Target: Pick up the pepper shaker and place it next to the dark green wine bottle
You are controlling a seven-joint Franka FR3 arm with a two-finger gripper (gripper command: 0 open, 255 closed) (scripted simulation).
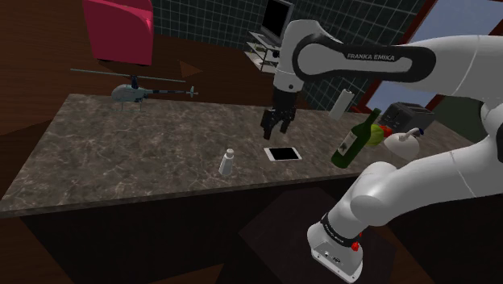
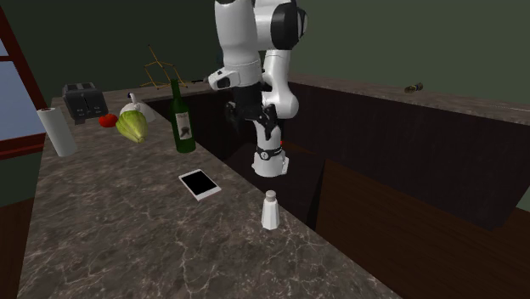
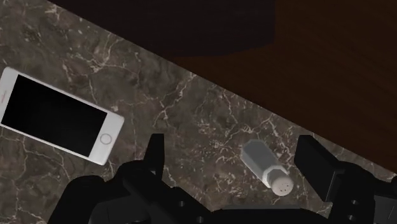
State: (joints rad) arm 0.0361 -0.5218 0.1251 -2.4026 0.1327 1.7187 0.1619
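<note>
The pepper shaker (image 1: 226, 162) (image 2: 271, 210) is a small pale bottle with a lighter cap, standing upright near the marble counter's front edge. From the wrist view the shaker (image 3: 266, 167) appears between the fingers but far below them, untouched. My gripper (image 1: 276, 123) (image 2: 255, 119) (image 3: 235, 159) hangs open well above the counter, over the spot between the shaker and a white phone (image 1: 283, 153) (image 2: 200, 183) (image 3: 57, 118). The dark green wine bottle (image 1: 356, 139) (image 2: 182, 119) stands beyond the phone, toward the shoulder view's right.
A toy helicopter (image 1: 137, 90) sits at the counter's far left in the shoulder view. Past the bottle are a green vegetable (image 2: 132, 127), a tomato (image 2: 106, 121), a toaster (image 2: 83, 100) and a paper towel roll (image 2: 56, 132). The counter edge (image 3: 210, 79) drops to dark floor.
</note>
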